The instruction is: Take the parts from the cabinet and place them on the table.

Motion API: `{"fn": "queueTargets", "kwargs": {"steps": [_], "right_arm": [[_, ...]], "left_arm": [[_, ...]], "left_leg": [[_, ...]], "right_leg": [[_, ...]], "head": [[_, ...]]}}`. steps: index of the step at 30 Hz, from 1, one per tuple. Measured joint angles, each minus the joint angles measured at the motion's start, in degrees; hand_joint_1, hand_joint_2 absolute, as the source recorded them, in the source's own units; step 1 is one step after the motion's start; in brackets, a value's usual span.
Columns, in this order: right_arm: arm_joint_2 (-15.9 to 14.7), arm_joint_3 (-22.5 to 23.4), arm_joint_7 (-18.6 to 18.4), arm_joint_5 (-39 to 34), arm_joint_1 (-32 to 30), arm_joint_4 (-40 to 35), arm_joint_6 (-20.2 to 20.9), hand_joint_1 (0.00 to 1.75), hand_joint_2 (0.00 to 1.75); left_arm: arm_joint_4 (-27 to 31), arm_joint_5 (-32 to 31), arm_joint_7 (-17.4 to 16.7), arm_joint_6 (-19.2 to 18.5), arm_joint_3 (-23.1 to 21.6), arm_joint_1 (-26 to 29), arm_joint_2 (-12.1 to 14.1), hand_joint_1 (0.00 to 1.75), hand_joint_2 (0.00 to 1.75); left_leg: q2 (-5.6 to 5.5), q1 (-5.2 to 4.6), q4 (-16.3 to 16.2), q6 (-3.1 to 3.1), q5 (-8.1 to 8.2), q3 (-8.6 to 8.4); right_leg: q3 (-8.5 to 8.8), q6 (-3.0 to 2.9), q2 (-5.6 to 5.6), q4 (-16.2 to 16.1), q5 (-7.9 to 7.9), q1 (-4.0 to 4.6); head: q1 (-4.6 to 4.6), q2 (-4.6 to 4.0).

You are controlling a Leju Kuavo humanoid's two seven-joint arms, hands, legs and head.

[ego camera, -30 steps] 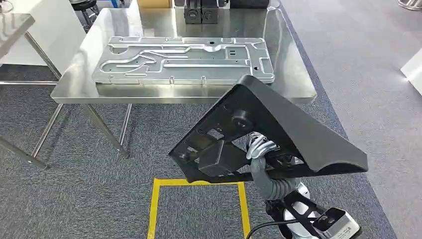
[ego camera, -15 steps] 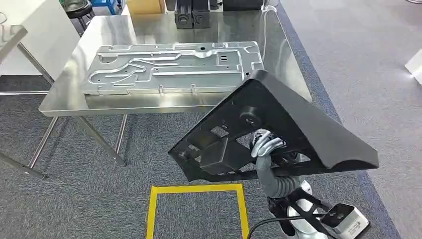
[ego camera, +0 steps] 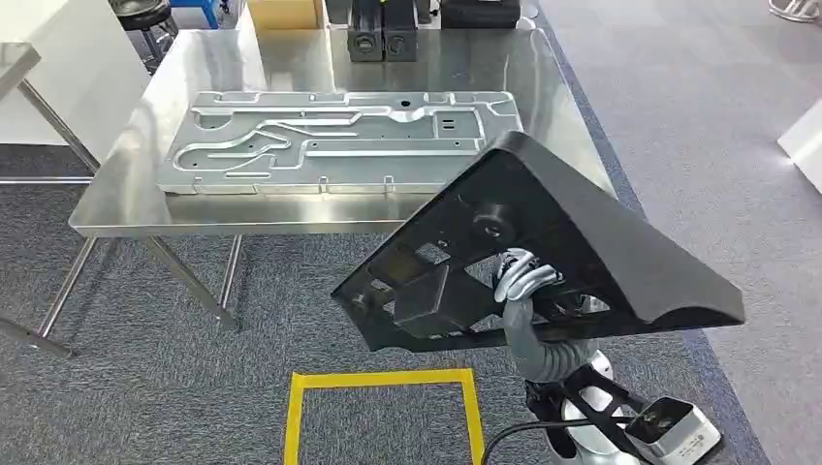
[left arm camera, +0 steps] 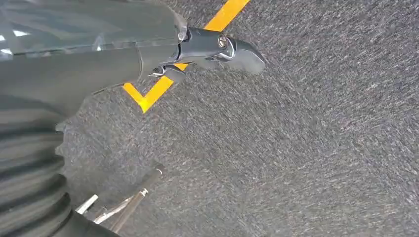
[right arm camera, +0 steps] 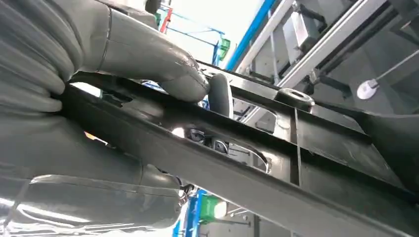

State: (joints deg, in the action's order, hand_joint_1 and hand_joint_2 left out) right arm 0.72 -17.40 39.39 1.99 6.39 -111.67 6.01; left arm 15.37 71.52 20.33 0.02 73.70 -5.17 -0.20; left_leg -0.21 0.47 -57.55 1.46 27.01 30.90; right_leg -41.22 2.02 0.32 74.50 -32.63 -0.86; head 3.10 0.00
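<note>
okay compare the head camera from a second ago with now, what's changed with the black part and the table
Mostly the view has shifted: the steel table and the grey metal plate on it slide together, a camera move, not theirs. The right hand still grips the black plastic part from below, tilted the same way, short of the table. The yellow floor marking sits slightly lower in view.

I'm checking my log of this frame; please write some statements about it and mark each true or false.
1. The right hand holds a black plastic part. True.
2. That part already rests on the steel table. False: it is held in the air in front of the table.
3. A flat silver metal plate lies on the table. True.
4. The left hand grips a part. False: it hangs over grey carpet, holding nothing.
</note>
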Motion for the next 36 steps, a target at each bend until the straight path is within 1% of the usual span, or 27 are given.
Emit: {"fn": "queueTargets", "kwargs": {"steps": [2,3,4,7,9,10,12,13,14,15,16,17,18,19,20,21,23,24,25,28,29,30,31,33,34,35,36], "right_arm": [[0.0,0.1,0.0,0.0,0.0,0.0,-0.2,1.75,1.75],[0.0,0.2,0.0,0.0,0.0,0.0,-0.3,1.75,1.75],[0.0,0.2,0.0,0.0,0.0,0.0,-0.5,1.75,1.75],[0.0,0.2,0.0,0.0,-0.3,0.0,-1.2,1.75,1.75],[0.0,0.2,0.0,0.1,-0.4,-0.2,-1.6,1.75,1.75],[0.0,0.2,0.0,0.1,-0.3,-0.2,-1.6,1.75,1.75],[0.0,0.2,0.0,0.1,-0.4,-0.1,-1.7,1.75,1.75],[0.0,0.2,0.0,0.2,-0.4,-0.1,-1.7,1.75,1.75],[0.0,0.2,0.0,0.2,-0.5,0.0,-1.8,1.75,1.75],[0.0,0.2,0.0,0.3,-0.4,0.0,-1.9,1.75,1.75],[0.0,0.2,0.0,0.3,-0.4,0.0,-2.0,1.75,1.75],[0.0,0.1,0.0,0.4,-0.4,0.0,-2.2,1.75,1.75],[0.0,0.1,0.0,0.4,-0.4,0.0,-2.4,1.75,1.75],[0.0,0.0,0.0,0.6,-0.4,0.0,-2.6,1.75,1.75],[0.0,0.0,0.0,0.6,-0.4,0.0,-2.6,1.75,1.75],[0.1,0.0,0.0,0.7,-0.4,0.0,-2.8,1.75,1.75],[0.1,-0.1,0.0,0.8,-0.3,0.0,-3.1,1.75,1.75],[0.1,-0.1,0.0,0.9,-0.3,0.0,-3.5,1.75,1.75],[0.1,-0.2,0.0,1.0,-0.2,-0.1,-3.9,1.75,1.75],[0.1,-0.4,0.0,1.1,-0.2,-0.1,-4.8,1.75,1.75],[0.1,-0.4,0.0,1.2,-0.2,-0.1,-4.8,1.75,1.75],[0.1,-0.5,0.0,1.2,-0.2,-0.1,-4.8,1.75,1.75],[0.1,-0.5,0.0,1.2,-0.2,-0.1,-4.8,1.75,1.75],[0.1,-0.7,0.0,1.2,-0.2,-0.1,-4.8,1.75,1.75],[0.1,-0.7,0.0,1.2,-0.2,-0.1,-4.8,1.75,1.75],[0.1,-0.8,0.0,1.2,-0.1,0.0,-4.8,1.75,1.75],[0.1,-0.8,0.0,1.2,-0.1,-0.1,-4.8,1.75,1.75]], "left_arm": [[0.0,0.0,0.0,0.0,0.0,0.0,-0.1,0.0,1.75],[0.0,0.0,0.0,-0.1,0.0,0.0,-0.1,0.0,1.75],[0.0,0.0,0.0,-0.2,0.0,-0.1,-0.1,0.0,1.75],[0.0,0.0,0.1,-0.4,0.0,-0.1,0.0,0.0,1.75],[0.0,0.0,0.2,-0.5,0.0,-0.3,0.0,0.0,1.75],[0.0,0.0,0.2,-0.4,0.0,-0.3,0.0,0.0,1.75],[0.0,0.0,0.1,-0.4,0.0,-0.2,0.0,0.0,1.75],[0.0,0.0,0.1,-0.4,0.0,-0.1,0.0,0.0,1.75],[0.0,0.0,0.1,-0.3,0.0,0.0,0.0,0.0,1.75],[0.0,0.0,0.1,-0.3,0.0,0.1,0.0,0.0,1.75],[0.0,0.0,0.1,-0.3,0.0,0.1,0.0,0.0,1.75],[0.0,0.0,0.1,-0.3,0.0,0.1,0.0,0.0,1.75],[0.0,0.0,0.1,-0.3,0.0,0.1,0.0,0.0,1.75],[0.0,0.0,0.0,-0.3,0.0,0.1,0.1,0.0,1.75],[0.0,0.0,0.0,-0.3,0.0,0.1,0.0,0.0,1.75],[0.0,0.0,0.0,-0.3,0.0,0.0,0.0,0.0,1.75],[0.0,0.0,-0.1,-0.4,0.0,0.0,0.0,0.0,1.75],[0.0,0.0,-0.1,-0.4,0.0,0.0,0.0,0.0,1.75],[0.0,0.0,-0.1,-0.3,0.0,0.0,0.0,0.0,1.75],[0.0,0.0,0.0,-0.4,0.0,-0.1,0.0,0.0,1.75],[0.0,0.0,0.0,-0.3,0.0,0.0,0.0,0.0,1.75],[0.0,0.0,0.0,-0.4,0.0,0.0,0.0,0.0,1.75],[0.0,0.0,0.0,-0.4,0.0,0.0,0.0,0.0,1.75],[0.0,0.0,0.0,-0.4,-0.1,0.0,0.0,0.0,1.75],[0.0,0.0,0.0,-0.4,0.0,0.0,0.0,0.0,1.75],[0.0,0.0,0.0,-0.4,-0.1,-0.1,0.0,0.0,1.75],[0.0,0.0,0.1,-0.4,-0.1,-0.2,0.0,0.0,1.75]], "left_leg": [[-0.05,0.03,0.0,-0.3,1.14,-1.59],[-0.05,0.0,0.0,-0.65,1.74,-1.79],[-0.18,-0.47,-0.3,-1.12,2.41,-2.08],[0.11,-0.36,0.4,-1.9,2.89,-2.7],[0.28,-0.03,-0.5,-2.54,3.74,-3.28],[0.24,-0.03,-3.8,-2.72,5.18,-1.68],[0.24,0.12,-13.4,-3.07,8.35,4.13],[0.24,0.13,-17.1,-3.17,9.07,6.81],[0.24,0.14,-18.6,-3.22,8.28,8.59],[0.24,0.14,-16.8,-3.12,5.59,8.96],[0.24,0.14,-13.0,-2.96,2.34,8.08],[0.24,0.12,-7.7,-2.6,-1.55,6.44],[0.25,0.04,-3.0,-2.19,-4.32,5.13],[0.2,-0.58,-2.9,-2.0,-3.19,4.57],[0.26,-0.6,-1.3,-1.69,-2.5,3.84],[0.27,-0.68,-1.3,-1.57,-2.39,3.84],[0.12,-0.45,-0.8,-0.77,-1.93,3.13],[0.06,-0.21,-0.2,-0.5,-1.88,2.36],[0.09,-0.17,-0.1,-0.11,-1.63,1.78],[0.07,-0.2,0.0,0.2,-0.52,0.8],[0.03,-0.2,0.0,0.12,-0.07,0.27],[0.0,-0.19,0.0,0.05,0.41,-0.39],[-0.09,-0.17,0.0,-0.05,1.02,-1.24],[-0.13,-0.17,0.0,-0.45,2.33,-3.13],[-0.12,-0.27,0.0,-0.74,2.95,-3.44],[-0.3,-0.39,-0.1,-1.13,3.22,-3.59],[-0.13,-0.4,0.1,-1.66,3.65,-3.33]], "right_leg": [[3.27,-0.18,-0.14,-9.4,7.19,-0.05],[4.83,-0.5,-0.4,-14.3,9.48,-0.01],[5.77,-0.93,-0.4,-15.5,8.11,0.44],[5.71,-2.01,0.07,-15.3,7.43,0.53],[6.99,-2.77,0.13,-16.2,7.16,0.11],[7.49,-3.19,0.01,-16.4,6.8,0.07],[8.24,-3.42,0.0,-16.4,5.99,0.15],[8.66,-3.46,0.06,-16.3,5.56,0.17],[9.2,-3.43,0.17,-16.3,5.12,0.18],[10.03,-3.35,0.3,-16.4,4.5,0.18],[10.87,-3.25,0.35,-16.4,3.92,0.19],[11.88,-3.09,0.35,-16.4,3.25,0.21],[12.59,-2.89,0.34,-16.4,2.58,0.21],[12.8,-2.48,0.33,-16.4,2.13,0.5],[12.74,-2.11,0.6,-16.4,1.96,0.36],[12.99,-1.9,0.51,-16.8,1.88,0.3],[13.35,-1.16,0.43,-16.2,2.15,0.42],[13.14,-0.99,0.19,-15.1,1.69,0.17],[11.6,-0.81,0.08,-12.4,0.96,0.21],[2.98,-0.13,0.02,-0.1,-3.6,0.07],[0.95,0.05,0.01,1.7,-3.61,0.07],[0.31,0.11,-0.02,0.8,-2.19,0.05],[0.83,-0.1,-0.06,-2.4,0.53,0.04],[3.66,-0.59,-0.17,-12.0,7.81,0.08],[4.06,-0.95,-0.34,-14.6,9.94,0.23],[3.99,-1.43,-0.41,-14.8,7.34,0.68],[4.02,-2.04,-0.32,-14.6,8.46,0.75]], "head": [[0.0,0.0],[-0.02,0.0],[0.0,0.0],[0.0,0.0],[0.0,0.0],[0.02,0.0],[0.0,0.0],[0.0,0.0],[0.0,0.0],[0.0,0.0],[0.0,0.0],[0.0,0.0],[0.0,0.0],[0.0,0.0],[0.02,0.0],[0.0,0.0],[0.02,0.0],[0.0,0.0],[0.0,0.0],[0.0,0.0],[0.0,0.0],[0.0,0.0],[0.0,0.0],[0.0,0.0],[-0.02,0.0],[-0.02,0.0],[0.02,0.0]]}}
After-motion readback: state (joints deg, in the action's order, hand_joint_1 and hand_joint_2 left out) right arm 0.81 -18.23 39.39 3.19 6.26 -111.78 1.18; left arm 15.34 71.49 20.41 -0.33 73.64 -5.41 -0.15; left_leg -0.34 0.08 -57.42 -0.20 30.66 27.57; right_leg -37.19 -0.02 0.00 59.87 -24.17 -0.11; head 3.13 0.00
